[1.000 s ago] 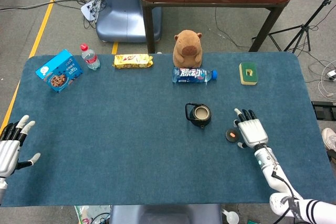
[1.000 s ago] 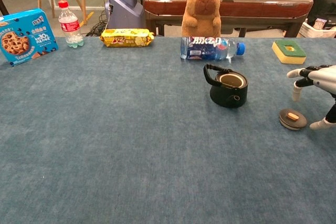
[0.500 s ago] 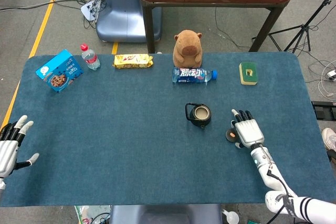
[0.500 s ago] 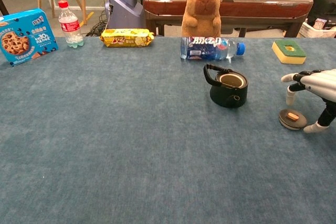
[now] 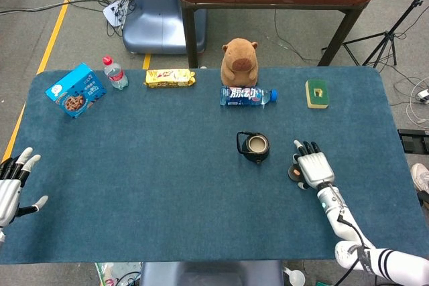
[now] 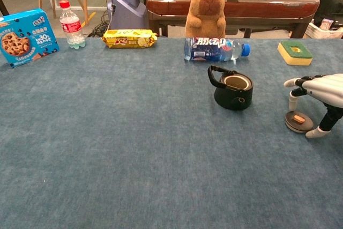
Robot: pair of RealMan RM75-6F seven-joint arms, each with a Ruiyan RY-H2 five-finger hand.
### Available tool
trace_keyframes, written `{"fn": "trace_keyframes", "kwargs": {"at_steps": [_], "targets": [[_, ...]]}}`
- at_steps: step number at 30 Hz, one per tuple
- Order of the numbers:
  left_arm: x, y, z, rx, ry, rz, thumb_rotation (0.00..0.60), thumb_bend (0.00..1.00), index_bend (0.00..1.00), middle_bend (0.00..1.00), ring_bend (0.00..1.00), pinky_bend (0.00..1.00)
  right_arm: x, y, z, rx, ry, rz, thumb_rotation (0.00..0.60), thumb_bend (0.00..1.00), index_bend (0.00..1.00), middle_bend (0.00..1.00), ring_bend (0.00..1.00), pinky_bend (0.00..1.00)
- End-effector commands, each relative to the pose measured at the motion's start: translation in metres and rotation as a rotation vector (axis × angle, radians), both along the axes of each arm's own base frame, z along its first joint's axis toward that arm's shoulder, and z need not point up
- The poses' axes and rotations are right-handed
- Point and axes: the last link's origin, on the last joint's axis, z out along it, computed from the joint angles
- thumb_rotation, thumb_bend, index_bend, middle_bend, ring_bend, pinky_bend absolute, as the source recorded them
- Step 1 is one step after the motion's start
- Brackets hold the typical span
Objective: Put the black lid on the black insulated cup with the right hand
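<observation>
One right robot hand [image 6: 320, 90] arched over the black lid [image 6: 298, 122], fingers spread, thumb and a fingertip straddling its rim, nothing gripped yet. That lid lay flat directly beneath, small, stiff and likely light; its low edge looked like the only purchase, and smooth plastic could slip. Left of the hand, the black insulated cup [image 6: 233, 90] stood upright and open, with bare blue surface [image 5: 167, 185] between them. Far off, the left robot hand [image 5: 12, 182] rested open.
</observation>
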Motion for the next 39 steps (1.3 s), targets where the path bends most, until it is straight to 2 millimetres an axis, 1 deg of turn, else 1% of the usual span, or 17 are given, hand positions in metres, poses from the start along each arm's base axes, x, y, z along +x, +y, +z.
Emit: {"fn": "trace_keyframes", "kwargs": {"at_steps": [1, 4, 9, 14, 26, 32, 39], "targets": [[-0.001, 0.0, 0.0, 0.001, -0.002, 0.002, 0.6, 0.22, 0.1, 0.0, 0.0, 0.0, 0.0, 0.0, -0.002, 0.003, 0.002, 0.0, 0.6, 0.08, 0.35, 0.07, 0.0, 0.0], [-0.002, -0.001, 0.001, 0.002, -0.002, 0.003, 0.6, 0.22, 0.1, 0.0, 0.0, 0.0, 0.001, -0.001, -0.002, 0.001, 0.004, 0.005, 0.6, 0.08, 0.37, 0.07, 0.0, 0.0], [-0.002, -0.001, 0.001, 0.003, -0.003, 0.003, 0.6, 0.22, 0.1, 0.0, 0.0, 0.0, 0.002, -0.001, -0.001, -0.003, 0.003, 0.006, 0.6, 0.08, 0.44, 0.07, 0.0, 0.0], [-0.003, -0.001, 0.001, 0.003, -0.005, 0.006, 0.6, 0.22, 0.1, 0.0, 0.0, 0.0, 0.001, -0.001, -0.001, -0.002, 0.007, 0.004, 0.6, 0.08, 0.47, 0.07, 0.0, 0.0], [-0.004, -0.001, 0.001, 0.004, 0.002, 0.013, 0.6, 0.22, 0.1, 0.0, 0.0, 0.0, 0.005, -0.002, 0.005, -0.006, 0.001, 0.018, 0.6, 0.08, 0.48, 0.07, 0.0, 0.0], [-0.003, -0.001, 0.002, 0.006, 0.005, 0.011, 0.6, 0.22, 0.1, 0.0, 0.0, 0.0, 0.011, -0.001, 0.014, -0.017, -0.015, 0.024, 0.6, 0.08, 0.48, 0.07, 0.0, 0.0], [-0.002, -0.002, 0.002, 0.007, 0.005, 0.01, 0.6, 0.22, 0.1, 0.0, 0.0, 0.0, 0.024, -0.005, 0.027, -0.036, -0.033, 0.042, 0.6, 0.08, 0.48, 0.07, 0.0, 0.0]]}}
